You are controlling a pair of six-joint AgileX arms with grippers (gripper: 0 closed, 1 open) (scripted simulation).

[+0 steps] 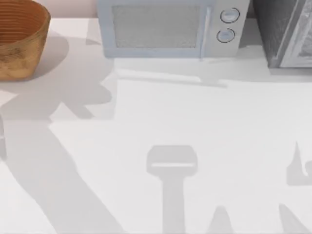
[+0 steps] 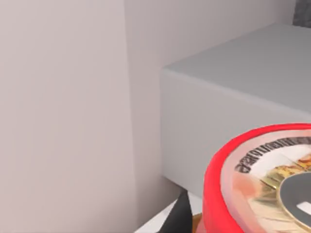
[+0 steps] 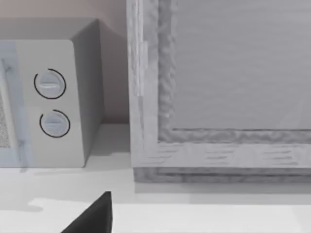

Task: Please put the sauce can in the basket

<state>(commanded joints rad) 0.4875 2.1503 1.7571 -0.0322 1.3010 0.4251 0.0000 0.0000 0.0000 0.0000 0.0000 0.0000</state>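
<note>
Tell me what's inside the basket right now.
Inside the basket at the table's far left, the top view shows bare ribbed wall; its floor runs out of frame. The sauce can sits close before the left wrist camera.

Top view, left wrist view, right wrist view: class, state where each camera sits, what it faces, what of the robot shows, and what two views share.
Top view: above the white table, looking down on the round woven wicker basket and pale boxy microwave; only arm shadows show.
Left wrist view: on the left arm, close to the small red sauce can, facing a grey box and wall.
Right wrist view: on the right arm, facing the microwave; a dark fingertip shows.
Shared: top and right wrist views both show the microwave.
</note>
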